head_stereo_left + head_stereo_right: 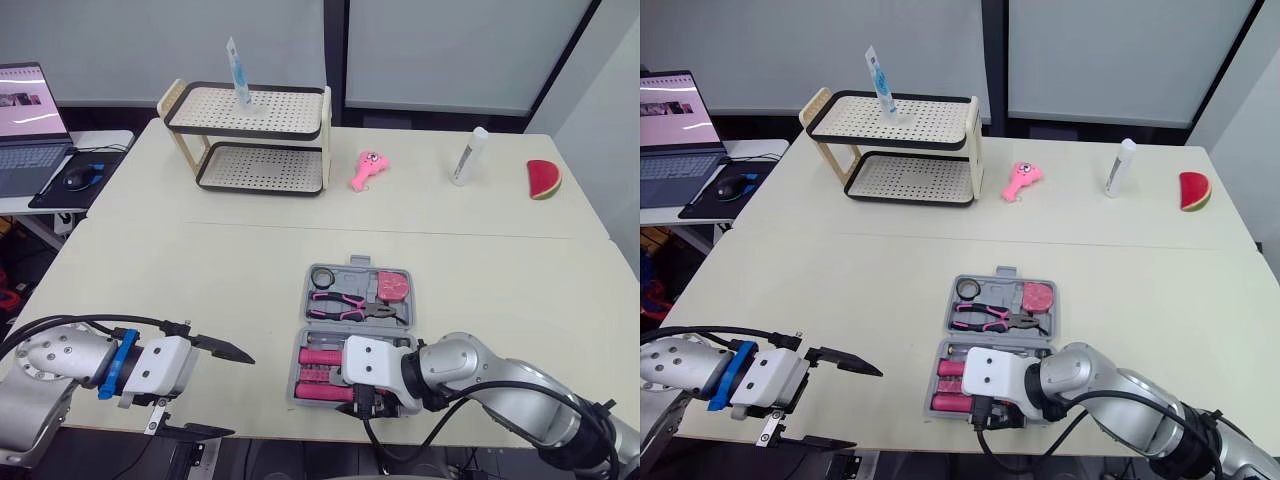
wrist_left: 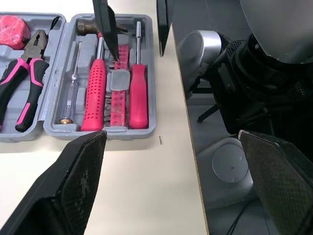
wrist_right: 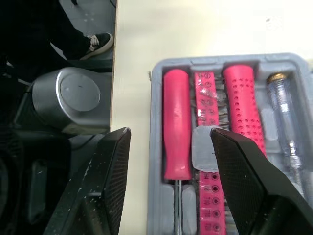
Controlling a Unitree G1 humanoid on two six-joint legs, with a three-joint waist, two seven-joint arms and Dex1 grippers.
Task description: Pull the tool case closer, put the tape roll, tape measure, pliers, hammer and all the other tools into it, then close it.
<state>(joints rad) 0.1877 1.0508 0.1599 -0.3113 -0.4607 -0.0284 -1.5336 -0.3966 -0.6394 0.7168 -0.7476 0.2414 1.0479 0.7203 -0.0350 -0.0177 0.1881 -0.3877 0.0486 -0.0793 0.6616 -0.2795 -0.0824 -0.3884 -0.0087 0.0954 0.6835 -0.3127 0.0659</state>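
**Open tool case at the table's near edge, both claws spread**

Pale beige table (image 1: 200, 270) runs from the robot to a grey wall, with a side desk to the left carrying a laptop (image 1: 30, 125) and a mouse (image 1: 76, 179). At the far side of the table stand a two-tier rack (image 1: 250, 135) with a tube (image 1: 238, 75) upright on its top shelf, a pink toy (image 1: 368, 168), a white bottle (image 1: 468, 157) and a watermelon slice (image 1: 543, 179), all well apart from the case.

Close to the table's near edge, a little right of centre, the grey tool case (image 1: 409, 275) lies fully open, both halves flat. Its far half holds the tape roll (image 1: 323, 276), the tape measure (image 1: 391, 286) and the pliers (image 1: 345, 305). In the near half, the hammer (image 2: 94, 93), a bit holder (image 2: 117, 93), a screwdriver (image 2: 138, 90) and a clear tester pen (image 2: 72, 88) sit side by side in their slots.

Over that near half hangs the right gripper (image 3: 169, 133). Its fingers are spread, pinching nothing, and straddle the screwdriver's pink handle: one finger is above the table's edge beside the case, the other above the bit holder. Whether they touch the case cannot be told.

Left of the case, at the near edge of the table and apart from the case, the left gripper (image 1: 238, 394) points towards it with its fingers wide apart and empty.
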